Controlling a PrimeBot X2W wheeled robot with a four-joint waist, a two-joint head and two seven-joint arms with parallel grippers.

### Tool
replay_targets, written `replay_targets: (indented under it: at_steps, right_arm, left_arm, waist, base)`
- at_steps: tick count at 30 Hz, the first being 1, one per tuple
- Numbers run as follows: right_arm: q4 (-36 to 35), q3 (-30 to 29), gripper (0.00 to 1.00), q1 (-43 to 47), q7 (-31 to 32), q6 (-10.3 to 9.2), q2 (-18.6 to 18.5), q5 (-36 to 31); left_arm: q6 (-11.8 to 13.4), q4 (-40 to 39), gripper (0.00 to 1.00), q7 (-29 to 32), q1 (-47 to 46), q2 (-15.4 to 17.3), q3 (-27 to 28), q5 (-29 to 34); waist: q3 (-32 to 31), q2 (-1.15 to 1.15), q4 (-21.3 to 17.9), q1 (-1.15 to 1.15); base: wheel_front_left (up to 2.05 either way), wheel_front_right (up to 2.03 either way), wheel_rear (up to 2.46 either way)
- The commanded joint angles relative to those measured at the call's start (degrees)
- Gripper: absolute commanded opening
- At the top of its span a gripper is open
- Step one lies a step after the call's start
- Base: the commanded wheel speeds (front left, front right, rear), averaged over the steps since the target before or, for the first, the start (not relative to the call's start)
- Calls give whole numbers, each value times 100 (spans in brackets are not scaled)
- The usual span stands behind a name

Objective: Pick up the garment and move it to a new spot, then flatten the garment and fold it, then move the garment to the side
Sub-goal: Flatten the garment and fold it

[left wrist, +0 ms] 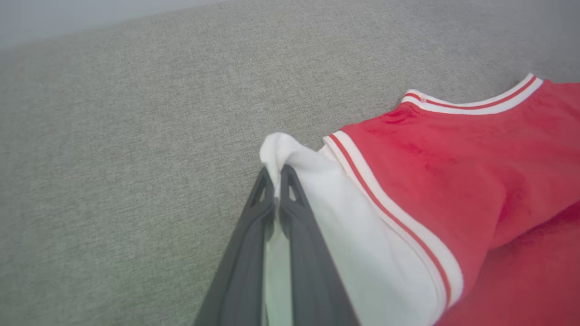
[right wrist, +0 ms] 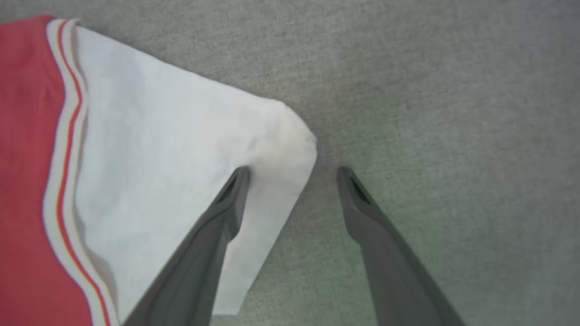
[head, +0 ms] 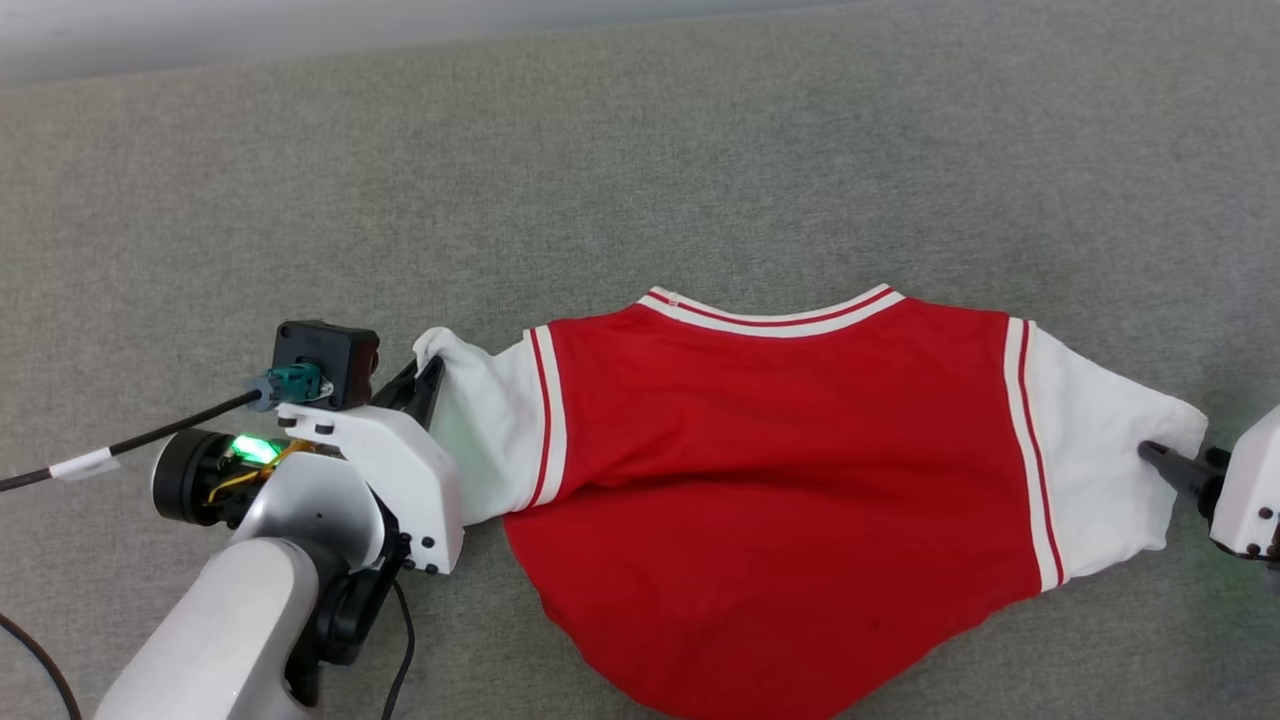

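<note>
Red garment (head: 770,470) with white sleeves lies on the grey cloth surface (head: 700,150), centre-right of the head view, its bottom edge cut off by the frame.

Left gripper (left wrist: 274,174) is clenched on the tip of the left sleeve (head: 485,430), white cloth pinched between both fingers and bunched up a little there. Right gripper (right wrist: 293,170) is spread wide and holds nothing. One finger lies over the corner of the right sleeve (head: 1100,470), the other over bare surface. Can't tell if that finger presses the cloth.

Step, as I judge it: flattening, spreading the garment by its sleeves. No fold made yet.

Next move likely calls for the right gripper to close on the sleeve corner it straddles, then pull both sleeves apart and low to take out the slack. The lower edge (head: 570,610) curves in and looks unsquared, so it will want smoothing before any fold.

Orientation: collar (head: 770,318) points away from the robot, bottom edge toward it. Long axis as laid runs sleeve to sleeve, left to right across the head view.
</note>
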Motion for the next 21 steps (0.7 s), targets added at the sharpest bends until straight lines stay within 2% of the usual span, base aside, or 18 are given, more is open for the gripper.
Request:
replay_targets:
  at_steps: [1, 3, 4, 5, 6, 7, 16, 21]
  right_arm:
    - [133, 88, 100, -106, 57, -2, -31, 21]
    - [302, 218, 100, -124, 154, -2, 5, 73]
    - [404, 271, 81, -128, 202, -2, 45, 128]
    - [467, 329, 45, -134, 237, -2, 61, 157]
    - [508, 369, 4, -165, 203, -2, 65, 177]
    - [546, 399, 0, -191, 177, -2, 68, 193]
    - [425, 585, 0, -460, -218, -2, -263, 179]
    - [-162, 640, 0, -548, -404, -2, -476, -78]
  left_arm:
    - [23, -11, 0, -32, -75, -33, 12, 20]
    - [32, 19, 0, -56, -79, -57, 17, 1]
    - [44, 46, 0, -47, -73, -74, 18, -22]
    - [38, 65, 0, -41, -60, -82, 15, -44]
    - [36, 74, 0, -64, -55, -81, 24, -50]
    - [46, 98, 0, -62, -45, -79, 27, -53]
    - [37, 266, 0, -129, 97, -25, 106, -187]
    - [14, 297, 0, -187, -3, 159, 251, -179]
  waist:
    - [102, 0, 54, -1]
    - [141, 0, 71, -1]
    - [154, 0, 76, -1]
    - [160, 0, 77, -1]
    - [164, 0, 74, -1]
    - [162, 0, 69, -1]
    - [-182, 0, -3, -1]
    - [-589, 0, -69, -1]
  base:
    - [0, 0, 0]
    - [0, 0, 0]
    - [0, 0, 0]
    - [0, 0, 0]
    - [0, 0, 0]
    - [0, 0, 0]
    - [0, 0, 0]
    - [0, 0, 0]
